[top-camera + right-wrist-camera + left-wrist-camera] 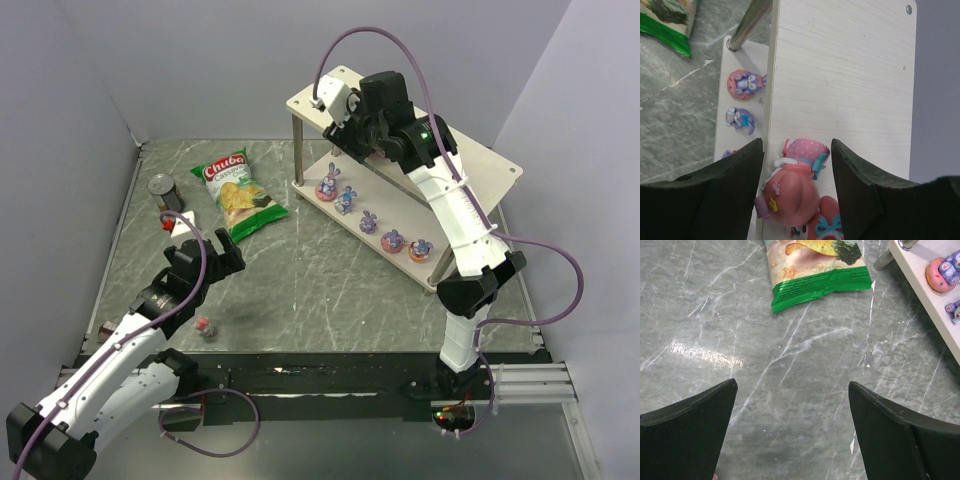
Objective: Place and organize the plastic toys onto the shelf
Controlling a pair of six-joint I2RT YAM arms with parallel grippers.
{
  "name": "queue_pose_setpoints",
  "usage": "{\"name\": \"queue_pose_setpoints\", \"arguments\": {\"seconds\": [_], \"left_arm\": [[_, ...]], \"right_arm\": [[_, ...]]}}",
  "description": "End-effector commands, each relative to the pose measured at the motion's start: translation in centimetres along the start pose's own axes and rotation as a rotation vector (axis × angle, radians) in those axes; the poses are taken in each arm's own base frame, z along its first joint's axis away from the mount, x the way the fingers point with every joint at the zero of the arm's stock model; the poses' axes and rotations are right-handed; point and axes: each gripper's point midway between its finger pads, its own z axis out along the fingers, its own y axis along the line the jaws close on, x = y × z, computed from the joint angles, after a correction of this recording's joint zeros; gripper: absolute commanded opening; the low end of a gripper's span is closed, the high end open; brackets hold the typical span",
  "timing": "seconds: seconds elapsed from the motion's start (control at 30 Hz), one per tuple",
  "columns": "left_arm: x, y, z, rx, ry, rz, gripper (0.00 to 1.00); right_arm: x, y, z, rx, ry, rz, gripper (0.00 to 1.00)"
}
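Toy: pink figurine point(792, 200) on shelf point(840, 75) top board, at long edge | right gripper point(797, 147): spread, flanking it | left gripper point(792, 384): spread, empty | handling: likely light, hard, glossy-slippery; pinch its round body

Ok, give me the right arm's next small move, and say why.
Probably lift the right pincer straight up. A pink toy stands on the shelf's top board between its fingers, and a sliver of gap shows beside it, so it looks released. A second pink toy sits right next to it; a sideways exit could knock either.
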Motion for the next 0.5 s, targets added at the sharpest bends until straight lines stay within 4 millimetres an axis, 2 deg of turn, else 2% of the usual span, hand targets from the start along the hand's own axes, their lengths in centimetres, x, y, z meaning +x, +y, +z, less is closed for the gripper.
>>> {"name": "queue_pose_setpoints", "arguments": {"seconds": [0.0,0.2,0.4,0.47], "left_arm": [[-0.6,-0.6,-0.2,0.023,-0.017,-0.04,0.99],[-0.4,-0.5,-0.2,0.022,-0.015,-0.045,0.99],[-0.7,-0.7,-0.3,0.034,-0.023,-0.049,0.99],[-0.7,-0.8,-0.4,0.046,-0.026,-0.047,0.96]], "right_arm": [[-1.1,-2.2,-0.5,0.076,-0.048,0.037,0.64],[-0.9,-2.0,-0.1,0.067,-0.046,0.034,0.61],[-1.8,-2.1,-0.5,0.068,-0.082,0.039,0.62],[-1.9,-2.2,-0.7,0.067,-0.088,0.043,0.63]]}}
